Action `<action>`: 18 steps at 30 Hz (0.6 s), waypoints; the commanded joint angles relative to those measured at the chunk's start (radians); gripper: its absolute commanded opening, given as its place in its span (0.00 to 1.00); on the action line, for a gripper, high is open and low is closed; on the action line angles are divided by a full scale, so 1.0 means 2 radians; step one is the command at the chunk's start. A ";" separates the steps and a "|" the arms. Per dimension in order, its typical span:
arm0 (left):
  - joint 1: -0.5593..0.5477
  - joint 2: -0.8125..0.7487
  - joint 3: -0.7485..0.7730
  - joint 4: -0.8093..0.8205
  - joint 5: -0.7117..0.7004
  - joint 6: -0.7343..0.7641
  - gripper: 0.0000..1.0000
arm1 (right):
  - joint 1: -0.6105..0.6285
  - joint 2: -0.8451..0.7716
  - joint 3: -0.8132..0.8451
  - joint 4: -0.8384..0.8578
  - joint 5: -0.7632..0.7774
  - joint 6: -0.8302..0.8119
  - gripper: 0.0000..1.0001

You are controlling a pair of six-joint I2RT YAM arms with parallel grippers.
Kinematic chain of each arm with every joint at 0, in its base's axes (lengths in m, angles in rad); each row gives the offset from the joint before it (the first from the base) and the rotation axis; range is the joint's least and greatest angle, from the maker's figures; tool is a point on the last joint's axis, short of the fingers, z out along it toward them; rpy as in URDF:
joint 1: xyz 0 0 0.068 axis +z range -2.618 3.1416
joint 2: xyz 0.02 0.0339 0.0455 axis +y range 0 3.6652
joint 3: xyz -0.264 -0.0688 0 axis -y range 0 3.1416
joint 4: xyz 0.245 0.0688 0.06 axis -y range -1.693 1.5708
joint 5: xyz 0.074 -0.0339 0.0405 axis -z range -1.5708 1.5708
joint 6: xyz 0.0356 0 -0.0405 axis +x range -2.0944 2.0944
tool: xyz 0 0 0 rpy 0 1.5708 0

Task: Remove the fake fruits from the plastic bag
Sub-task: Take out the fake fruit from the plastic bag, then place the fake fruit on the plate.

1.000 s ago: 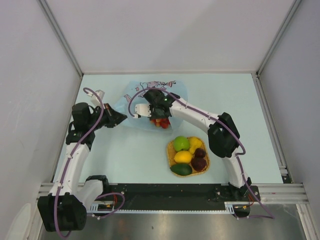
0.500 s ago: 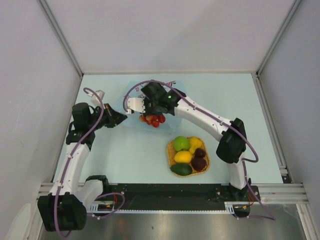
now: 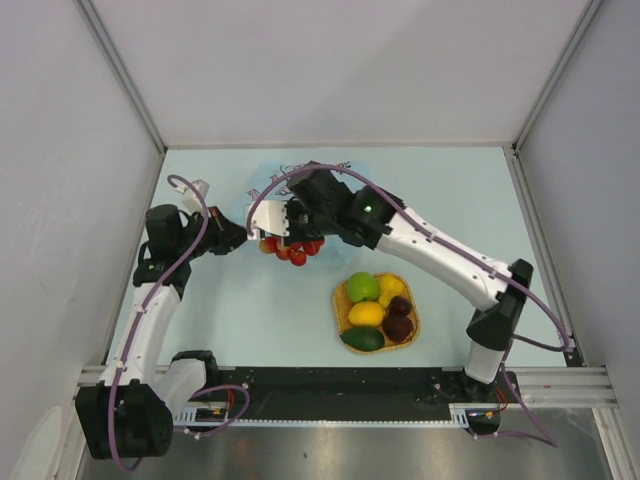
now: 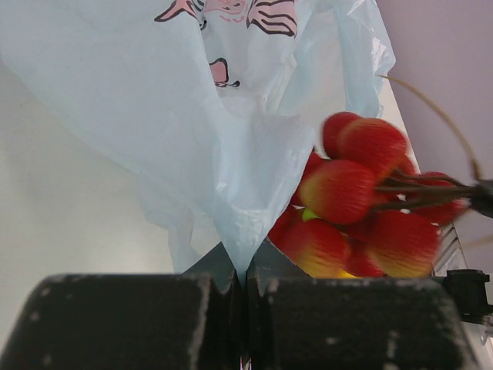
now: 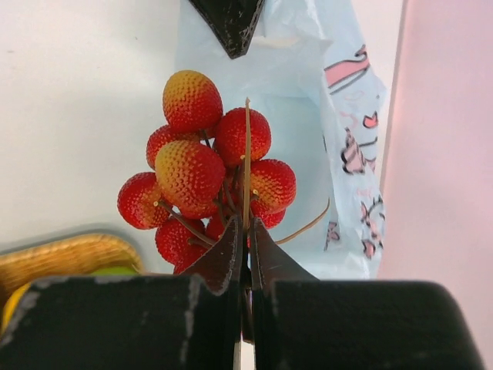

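The light-blue plastic bag (image 3: 275,183) lies at the back left, mostly under my right arm. My left gripper (image 3: 240,238) is shut on the bag's edge, as the left wrist view shows (image 4: 245,266), with the printed bag (image 4: 154,116) stretched up and away. My right gripper (image 3: 280,228) is shut on the thin stem of a cluster of small red bumpy fruits (image 3: 290,247) and holds it clear of the bag (image 5: 339,154). In the right wrist view the cluster (image 5: 208,169) hangs in front of the gripper (image 5: 246,231). It also shows in the left wrist view (image 4: 362,208).
An orange woven tray (image 3: 336,310) sits near centre right with a green round fruit (image 3: 362,287), a lemon (image 3: 366,314), a yellow pear-like fruit (image 3: 390,288), dark red fruits (image 3: 398,326) and a dark green oval fruit (image 3: 362,339). Walls ring the table.
My right gripper has moved left with the red cluster, up over the bag, and its elbow has swung right. The left arm has stayed put, still holding the bag.
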 commanded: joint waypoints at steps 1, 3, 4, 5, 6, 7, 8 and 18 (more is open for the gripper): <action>0.003 0.002 -0.002 0.013 -0.006 -0.003 0.01 | 0.009 -0.101 -0.043 -0.018 -0.011 0.040 0.00; 0.003 0.004 0.003 0.008 -0.006 0.003 0.00 | 0.014 -0.151 -0.075 -0.021 -0.024 0.061 0.00; 0.003 0.005 0.005 -0.001 -0.006 0.007 0.00 | 0.014 -0.166 -0.093 -0.025 -0.030 0.069 0.00; 0.003 0.007 0.009 -0.006 -0.008 0.010 0.00 | 0.014 -0.180 -0.121 -0.032 -0.036 0.078 0.00; 0.003 0.009 0.012 -0.011 -0.008 0.016 0.00 | 0.014 -0.207 -0.137 -0.041 -0.044 0.084 0.00; 0.003 0.009 0.013 -0.017 -0.010 0.019 0.00 | 0.014 -0.221 -0.152 -0.052 -0.048 0.085 0.00; 0.003 0.010 0.015 -0.020 -0.009 0.020 0.00 | 0.013 -0.239 -0.187 -0.053 -0.052 0.085 0.00; 0.003 0.022 0.023 -0.023 -0.016 0.026 0.00 | -0.028 -0.330 -0.279 -0.071 -0.050 0.068 0.00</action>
